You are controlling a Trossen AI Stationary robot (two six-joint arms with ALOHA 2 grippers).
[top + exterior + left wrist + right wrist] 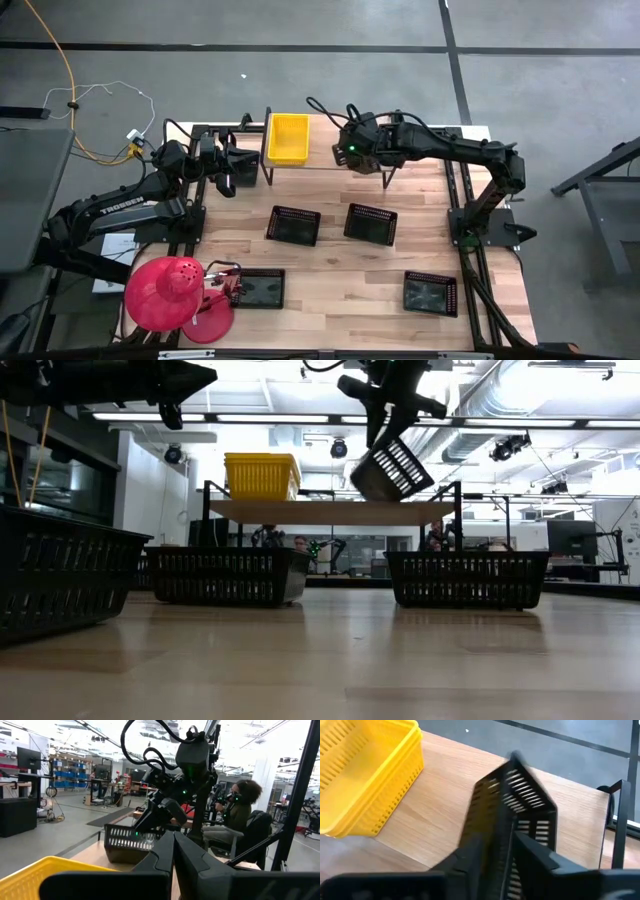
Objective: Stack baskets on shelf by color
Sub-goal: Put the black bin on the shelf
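Note:
The shelf, a light wood board on black legs, stands at the table's far side; it also shows in the low view. A yellow basket rests on its left end. My right gripper is part open and letting go of a black basket over the shelf's middle. My left gripper is shut and empty, raised beside the shelf's left end. My right gripper has one side wall of the black basket, at its rim, between its two fingers, which come from above and point down. The basket is tilted below the fingers, its lower end touching the shelf board.
Several black baskets stand on the tabletop: two in the middle, two near the front. A red dome-shaped object sits at the near left. A seated person shows beyond the table.

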